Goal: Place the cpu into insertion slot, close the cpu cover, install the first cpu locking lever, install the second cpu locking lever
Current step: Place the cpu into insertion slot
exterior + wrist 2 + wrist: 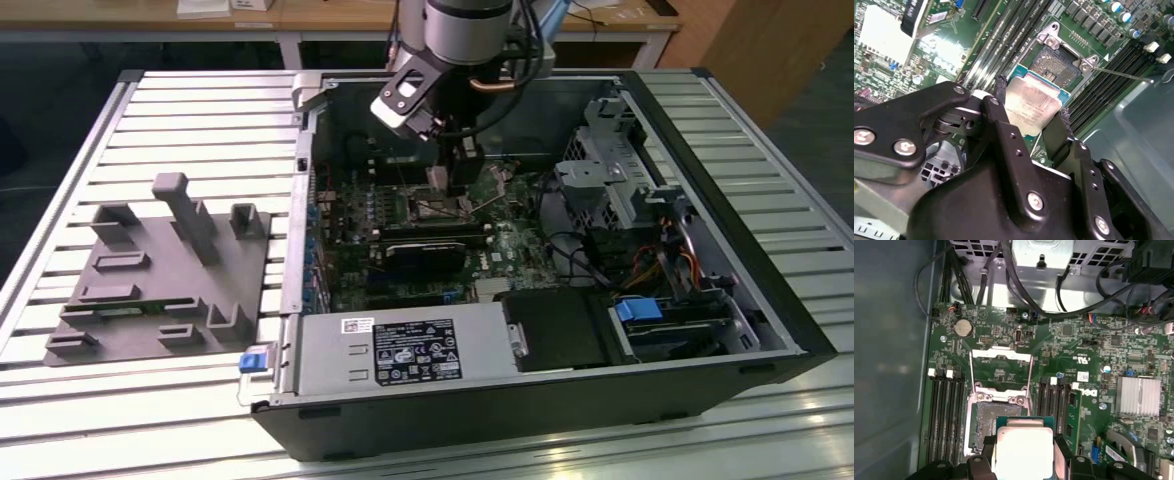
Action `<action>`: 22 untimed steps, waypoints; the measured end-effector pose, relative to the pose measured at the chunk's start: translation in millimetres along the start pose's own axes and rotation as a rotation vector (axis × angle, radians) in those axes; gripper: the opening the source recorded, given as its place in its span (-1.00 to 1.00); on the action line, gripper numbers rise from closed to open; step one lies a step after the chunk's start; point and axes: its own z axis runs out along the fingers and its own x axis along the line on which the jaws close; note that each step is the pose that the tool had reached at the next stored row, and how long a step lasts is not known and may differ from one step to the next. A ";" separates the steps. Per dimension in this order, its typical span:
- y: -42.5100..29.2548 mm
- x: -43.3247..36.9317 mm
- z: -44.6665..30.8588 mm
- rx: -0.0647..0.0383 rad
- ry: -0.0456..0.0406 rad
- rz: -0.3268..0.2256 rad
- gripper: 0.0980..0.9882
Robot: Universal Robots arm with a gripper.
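1. Gripper [1032,104] over the motherboard [1089,347]. Jaws mostly open on the cpu [1029,111], with a black finger [1000,95] pressed to each of two opposite edges.
2. Between the jaws: cpu held flat, pale metal top up, green edge showing round it in both wrist views. Held above the board, not seated.
3. Just past the jaw tips: insertion slot [991,420], open, dark centre bare inside a silver rim. Near edge overlapped by the cpu in the first wrist view.
4. Beyond the slot, farther from the jaws: cpu cover [1001,356], swung open off the slot, square window clear to see.
5. At one slot corner: thin metal lever [1124,75], standing free and angled away over the memory slots [1104,82].
6. Either side of the slot: rows of dark memory slots, running in line with the jaws' reach.
7. Farther out: coin cell [962,328] past the cover, finned heat sink [1137,395] well off to one side of the jaws.
8. Farthest: open computer case [534,420] around the board, lying on a slatted table [200,110]. Grey fixture [160,270] outside the case, well apart from the jaws, toward the exterior view's left.
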 end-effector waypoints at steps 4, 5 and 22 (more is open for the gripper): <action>0.2 6.9 5.8 0.000 -0.0001 0.002 -0.01; 0.3 8.5 7.8 0.000 0.0000 0.002 -0.01; -0.6 19.0 31.7 -0.001 -0.0010 0.033 -0.01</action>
